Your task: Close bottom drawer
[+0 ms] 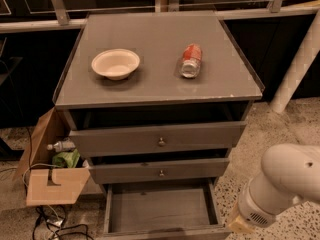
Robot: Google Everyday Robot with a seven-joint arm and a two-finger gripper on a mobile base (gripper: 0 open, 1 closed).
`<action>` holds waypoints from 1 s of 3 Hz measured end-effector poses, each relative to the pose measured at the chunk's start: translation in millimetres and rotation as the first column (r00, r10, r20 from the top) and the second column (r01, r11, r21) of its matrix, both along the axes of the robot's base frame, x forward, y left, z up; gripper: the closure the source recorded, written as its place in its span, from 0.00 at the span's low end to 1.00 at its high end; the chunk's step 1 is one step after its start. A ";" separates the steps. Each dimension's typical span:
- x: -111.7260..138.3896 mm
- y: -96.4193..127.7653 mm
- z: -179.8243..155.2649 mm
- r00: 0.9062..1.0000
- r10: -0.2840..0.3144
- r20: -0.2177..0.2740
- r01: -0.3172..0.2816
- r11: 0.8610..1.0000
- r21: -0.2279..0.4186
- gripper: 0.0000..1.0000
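Here, the low, narrow grey bottom drawer [160, 210] is seen pulled well out beneath the front edge of the flat grey cabinet-top bench [150, 91], its brownish floor bare. The claw [239, 226], carried on a rounded white arm [290, 179], is held low beyond the bench's front right corner, just beside the drawer. Whether it is spread or pressed together cannot be told. The drawer is judged rigid and free-sliding, so no grasp is needed. A flat push at the middle of its front panel is advised.

bowl [115, 63] left on cabinet top [155, 34] | can [190, 60] lying right | cardboard box [50, 179] floor-left
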State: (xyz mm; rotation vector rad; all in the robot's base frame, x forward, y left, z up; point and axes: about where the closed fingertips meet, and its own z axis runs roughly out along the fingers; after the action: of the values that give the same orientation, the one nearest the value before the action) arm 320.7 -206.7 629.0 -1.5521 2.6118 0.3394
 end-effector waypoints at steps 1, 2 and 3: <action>-20.7 11.8 -63.8 0.997 -0.013 -0.079 0.012 1.000 -0.008 1.00; -26.4 23.4 -114.1 0.991 -0.024 -0.132 0.022 1.000 -0.016 1.00; -33.5 34.2 -161.9 0.978 -0.038 -0.208 0.036 0.999 -0.010 1.00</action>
State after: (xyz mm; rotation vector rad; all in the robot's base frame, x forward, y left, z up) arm 287.2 -172.6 467.1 -1.5450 2.7947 0.5173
